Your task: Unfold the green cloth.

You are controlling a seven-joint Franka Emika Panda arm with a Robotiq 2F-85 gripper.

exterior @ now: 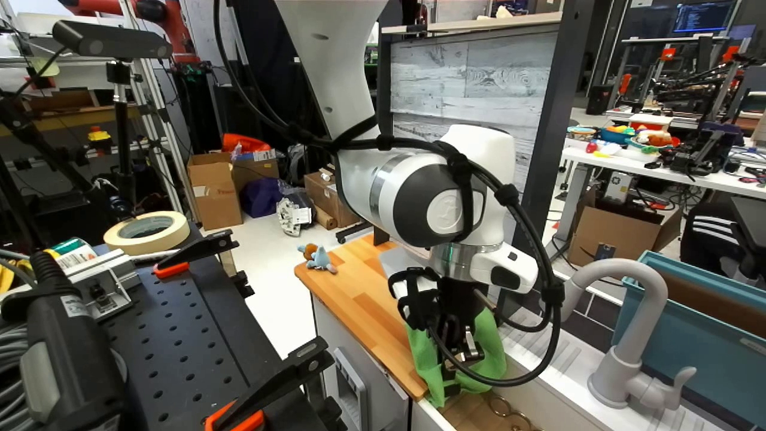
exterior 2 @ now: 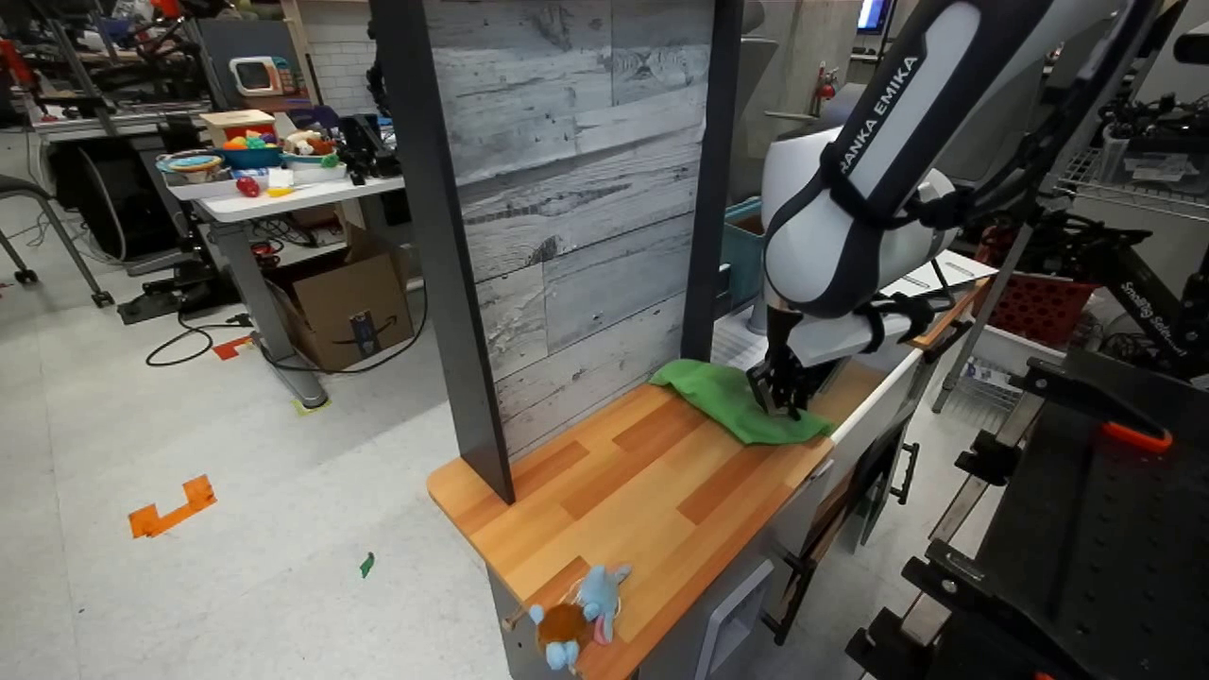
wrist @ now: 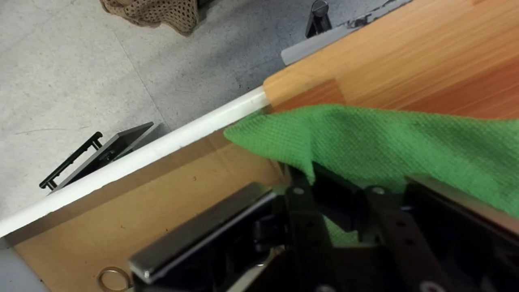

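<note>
Fingers (wrist: 302, 219) of the gripper (exterior 2: 784, 408) are down at the green cloth (exterior 2: 718, 392); whether they grasp it cannot be determined. The arm (exterior: 419, 197) reaches down near a gray wood-grain panel (exterior 2: 586, 227), over one end of a wooden countertop (exterior 2: 604, 491). A white-rimmed, brown-bottomed recess (wrist: 134, 215) adjoins that end. The cloth lies rumpled there, one corner extending over the recess. Small plush toys (exterior 2: 600, 590) sit at the countertop's opposite end. A ring (wrist: 113, 269) lies in the recess.
</note>
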